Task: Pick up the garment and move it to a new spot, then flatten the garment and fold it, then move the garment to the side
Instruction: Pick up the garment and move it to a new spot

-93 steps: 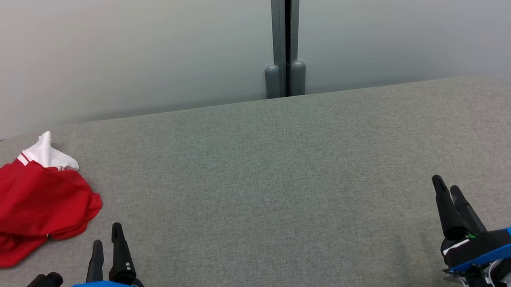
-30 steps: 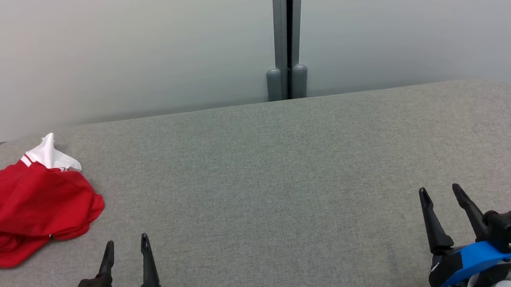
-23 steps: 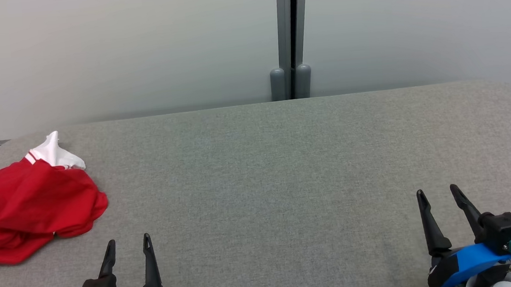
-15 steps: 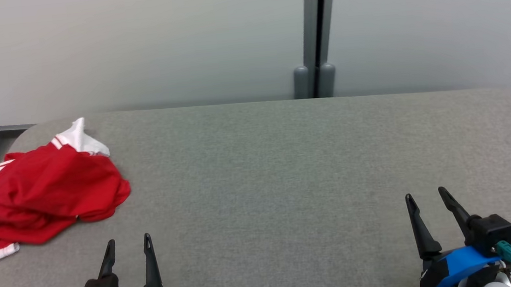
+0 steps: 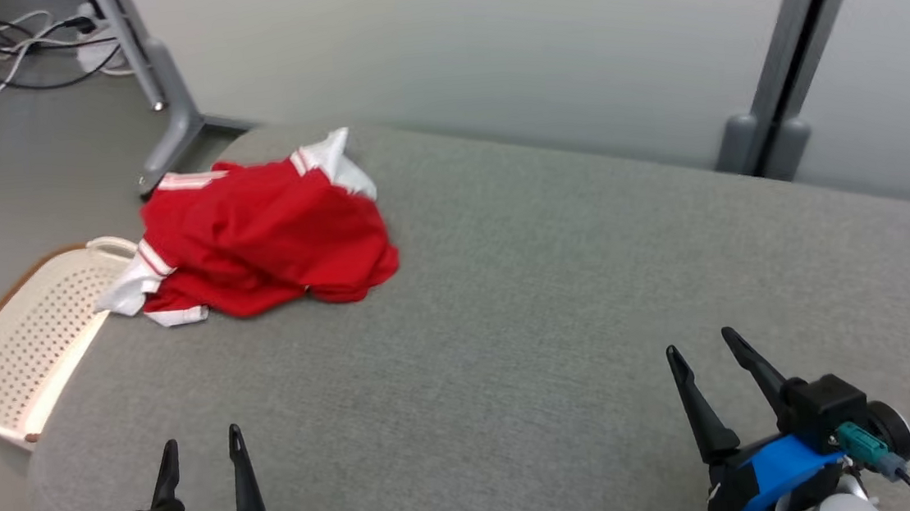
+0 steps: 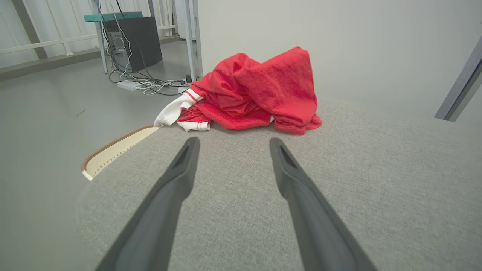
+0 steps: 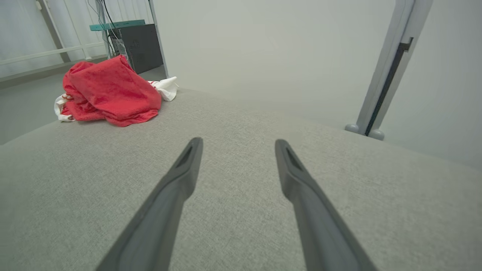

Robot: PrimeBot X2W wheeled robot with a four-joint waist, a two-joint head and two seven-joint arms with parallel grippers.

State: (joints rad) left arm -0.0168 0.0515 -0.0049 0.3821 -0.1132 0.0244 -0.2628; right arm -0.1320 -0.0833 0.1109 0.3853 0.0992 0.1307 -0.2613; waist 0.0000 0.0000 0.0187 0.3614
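Head view, left to right: a pale perforated basket (image 5: 26, 342) sat on the floor just off the left end of the grey padded table (image 5: 510, 325). The left gripper (image 5: 201, 438) hovered over the near edge, jaws spread and holding nothing, fingers pointing roughly towards the garment (image 5: 264, 235). As the nearer arm, it looked poised for the first pick-up. The garment lay bunched at the table's far left corner, well apart from both grippers, with one white-trimmed piece lapping over the edge towards the basket. It was red cloth, crumpled into a mound with deep folds, with white striped bands at its hems and a white patch at the back; what kind of garment it was could not be told. The broad bare middle of the table probably served as the new spot for flattening. The right gripper (image 5: 698, 341) waited at the near right, jaws likewise spread and empty. A grey post (image 5: 785, 70) stood behind the table's far right.
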